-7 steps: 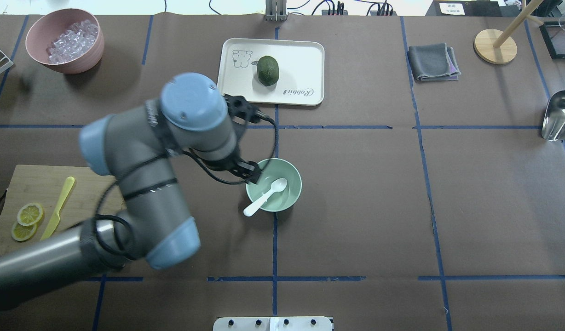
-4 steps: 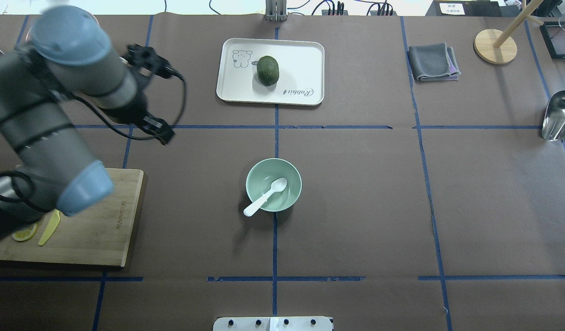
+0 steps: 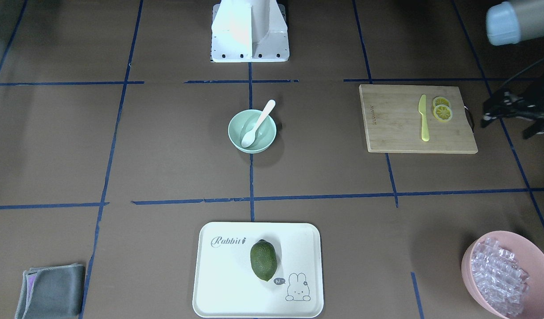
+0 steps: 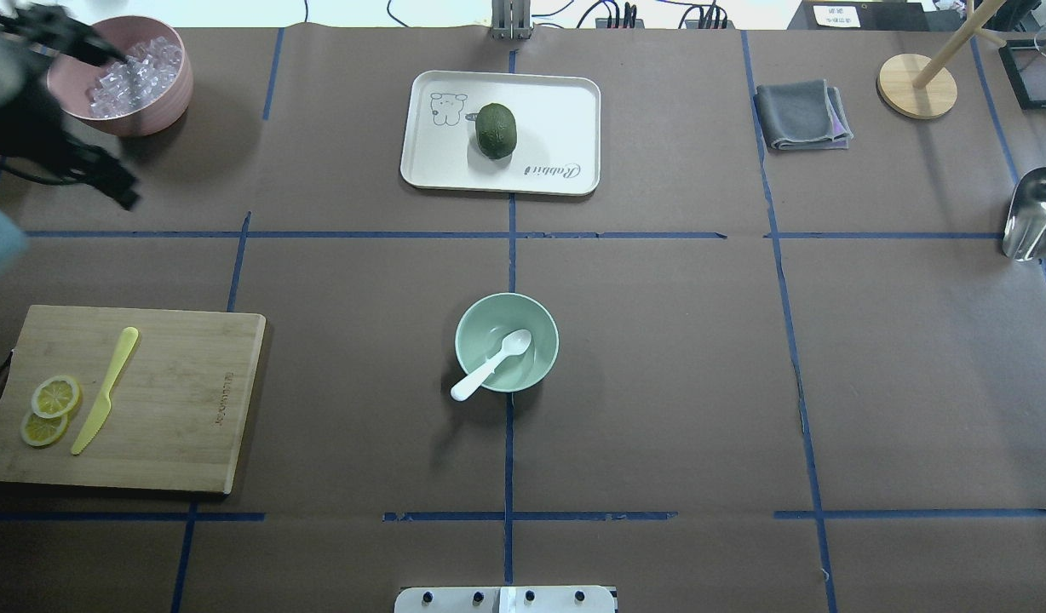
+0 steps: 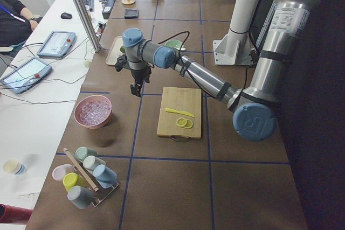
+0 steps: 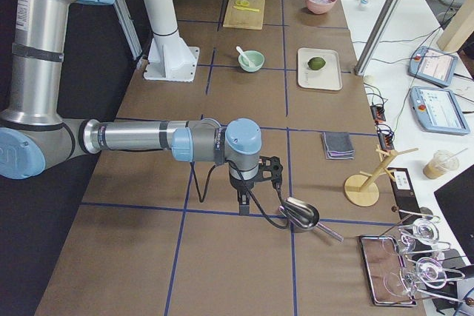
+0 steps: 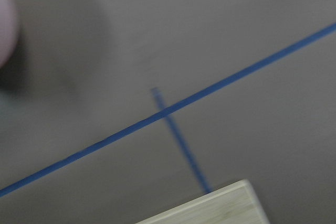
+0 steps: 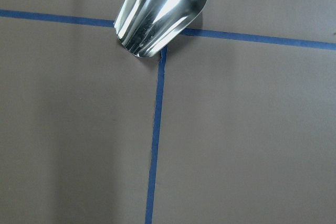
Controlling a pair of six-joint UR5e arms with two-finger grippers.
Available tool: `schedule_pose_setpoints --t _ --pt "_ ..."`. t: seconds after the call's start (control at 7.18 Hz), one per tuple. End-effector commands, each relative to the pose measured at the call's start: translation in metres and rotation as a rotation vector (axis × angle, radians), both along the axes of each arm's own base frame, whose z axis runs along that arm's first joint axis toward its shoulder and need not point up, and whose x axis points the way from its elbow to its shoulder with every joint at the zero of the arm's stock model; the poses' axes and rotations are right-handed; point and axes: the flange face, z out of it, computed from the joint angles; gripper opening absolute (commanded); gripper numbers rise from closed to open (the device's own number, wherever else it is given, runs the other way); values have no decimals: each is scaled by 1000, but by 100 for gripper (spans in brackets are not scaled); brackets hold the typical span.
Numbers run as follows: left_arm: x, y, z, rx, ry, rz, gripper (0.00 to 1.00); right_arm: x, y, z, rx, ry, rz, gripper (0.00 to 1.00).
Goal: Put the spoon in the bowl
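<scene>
The white spoon [image 4: 493, 363] lies in the mint-green bowl [image 4: 547, 340] at the table's middle. Its scoop rests inside and its handle leans over the rim on the robot's side. Both also show in the front-facing view: spoon [image 3: 257, 125], bowl [image 3: 266, 138]. My left gripper [image 4: 112, 187] hangs blurred at the far left, near the pink bowl and well away from the spoon. It is open. My right gripper [image 6: 243, 201] shows only in the exterior right view, beside a metal scoop [image 6: 300, 214], and it is open.
A pink bowl of ice [image 4: 148, 119] stands at the back left. A tray [image 4: 557, 111] holds an avocado [image 4: 496, 130]. A cutting board [image 4: 182, 400] carries a yellow knife [image 4: 106, 390] and lemon slices. A grey cloth [image 4: 801, 115] lies at the back right.
My left arm has pulled away from the bowl, to the left and back toward the pink bowl. The spoon and the bowl have not moved.
</scene>
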Motion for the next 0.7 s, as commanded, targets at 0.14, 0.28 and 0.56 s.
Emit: schedule_pose_setpoints --t 0.14,0.28,0.56 --pt "-117 47 121 -15 -16 2 100 0 -1 -1 3 0 -1 100" --pt "-121 85 160 -84 -25 5 100 -1 -2 -1 5 -2 -1 100" --pt "-146 95 178 -81 -31 -61 100 0 -2 -1 5 0 -1 100"
